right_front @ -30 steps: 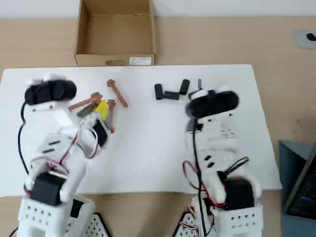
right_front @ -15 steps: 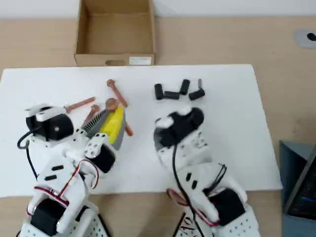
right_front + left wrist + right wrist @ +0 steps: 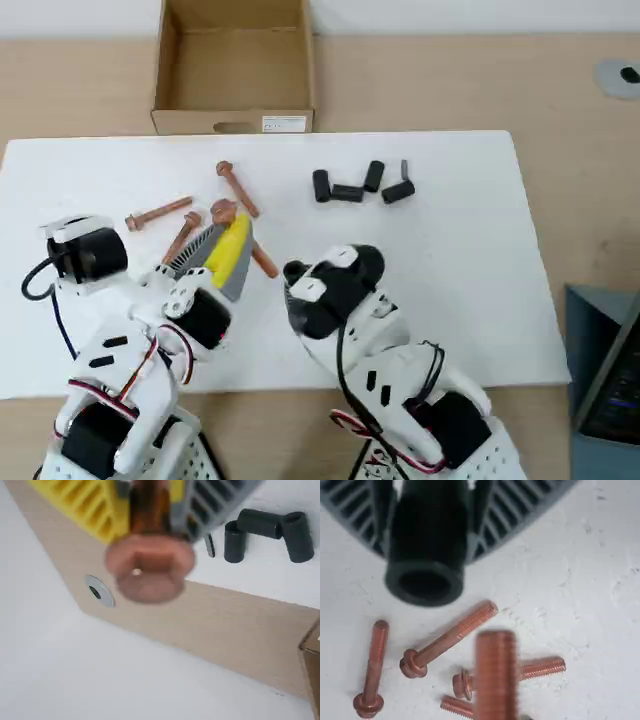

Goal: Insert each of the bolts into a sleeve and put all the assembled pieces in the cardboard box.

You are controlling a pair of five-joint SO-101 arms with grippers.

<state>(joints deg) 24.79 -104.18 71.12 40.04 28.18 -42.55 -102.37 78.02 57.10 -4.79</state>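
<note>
copper bolt (image 3: 150, 565) in left gripper (image 3: 151, 502) | black sleeve (image 3: 426, 562) in right gripper (image 3: 427, 507)

The bolt (image 3: 150, 565) is copper-toned metal with a smooth, dully shiny flanged head, in the left gripper (image 3: 150, 522) of ribbed yellow and grey plastic; the sleeve (image 3: 426, 555) is smooth black, faintly glossy, plastic-like; the loose bolts (image 3: 451, 639) have finely threaded shanks; the white sheet (image 3: 580, 580) is matt, slightly rough; the cardboard box (image 3: 235, 120) at upper left is matt brown; the table (image 3: 450, 85) is pale wood

I run a left arm (image 3: 125, 350) and a right arm (image 3: 395, 355): white plastic, black motors (image 3: 95, 255), red-and-black cables (image 3: 343, 370); the left end effector (image 3: 222, 226) is ribbed yellow and grey.
</note>
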